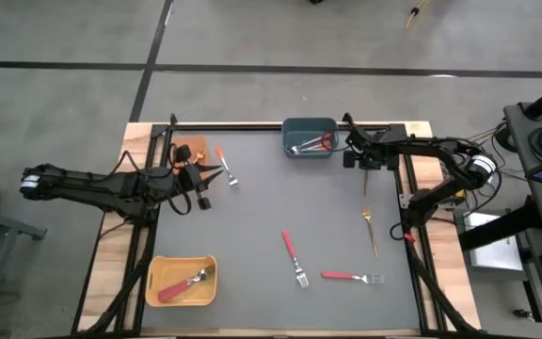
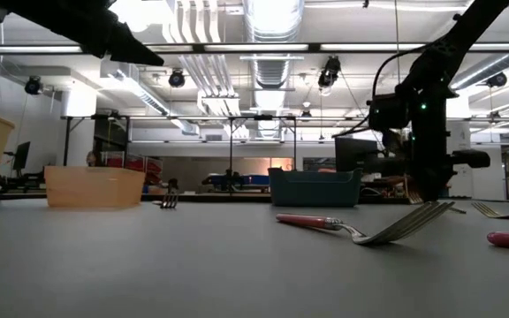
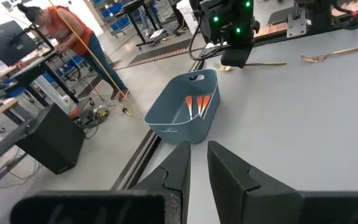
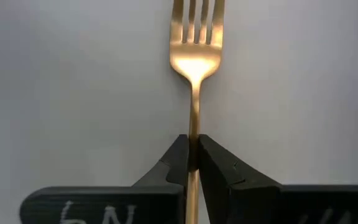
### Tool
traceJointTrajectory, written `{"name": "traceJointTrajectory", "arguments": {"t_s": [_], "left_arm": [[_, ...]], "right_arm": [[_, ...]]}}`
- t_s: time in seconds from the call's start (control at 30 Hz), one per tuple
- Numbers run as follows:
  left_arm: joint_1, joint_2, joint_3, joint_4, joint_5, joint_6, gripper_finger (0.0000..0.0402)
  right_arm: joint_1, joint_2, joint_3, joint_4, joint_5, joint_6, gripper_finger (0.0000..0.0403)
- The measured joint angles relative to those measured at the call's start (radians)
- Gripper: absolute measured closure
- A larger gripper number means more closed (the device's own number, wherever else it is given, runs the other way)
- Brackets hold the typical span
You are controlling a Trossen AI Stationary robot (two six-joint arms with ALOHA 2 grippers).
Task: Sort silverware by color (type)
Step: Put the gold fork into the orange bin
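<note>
My right gripper [image 1: 367,162] [image 4: 193,142] stands at the table's far right, pointing down, shut on a thin all-gold fork [image 1: 368,184] [image 4: 194,62]. A second gold fork [image 1: 371,226] lies nearer the near edge. Two red-handled forks [image 1: 294,256] [image 1: 351,277] lie flat near the table's middle. My left gripper [image 1: 213,171] [image 3: 199,149] hangs above the table's far left, slightly open and holding nothing, beside an orange-handled fork [image 1: 226,165] that lies on the table. Three orange-handled utensils rest in the blue-grey bin [image 3: 179,124]. My right gripper pinches the gold fork's handle [image 4: 193,127] just behind the neck, between its two fingers [image 4: 178,155]. The fingers come from above, pointing down, and stand across the fork. The fork lies level with its tines toward the far edge. Whether it rests on the table I cannot tell.
The blue-grey bin [image 1: 290,127] sits at the far edge's middle, the orange bin [image 1: 188,149] at the far left beside my left arm, and the yellow bin [image 1: 153,268] with a red-handled fork at the near left. A person stands beyond the table in the left wrist view.
</note>
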Motion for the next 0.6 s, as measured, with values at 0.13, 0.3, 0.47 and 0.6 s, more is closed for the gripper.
{"name": "traceJointTrajectory", "arguments": {"t_s": [0.13, 0.3, 0.47, 0.6], "left_arm": [[0.000, 0.002, 0.000, 0.000, 0.000, -0.028, 0.0364], [0.000, 0.002, 0.000, 0.002, 0.001, -0.045, 0.0364], [0.000, 0.006, 0.000, 0.027, 0.001, -0.045, 0.0364], [0.000, 0.022, 0.000, 0.034, 0.002, -0.067, 0.0364]], "right_arm": [[0.000, -0.063, 0.006, 0.012, 0.076, 0.005, 0.0389], [0.005, -0.167, 0.006, 0.026, 0.158, -0.016, 0.0390], [0.039, -0.291, 0.006, 0.086, 0.215, -0.077, 0.0390], [0.087, -0.392, 0.006, 0.231, 0.225, -0.185, 0.0390]]}}
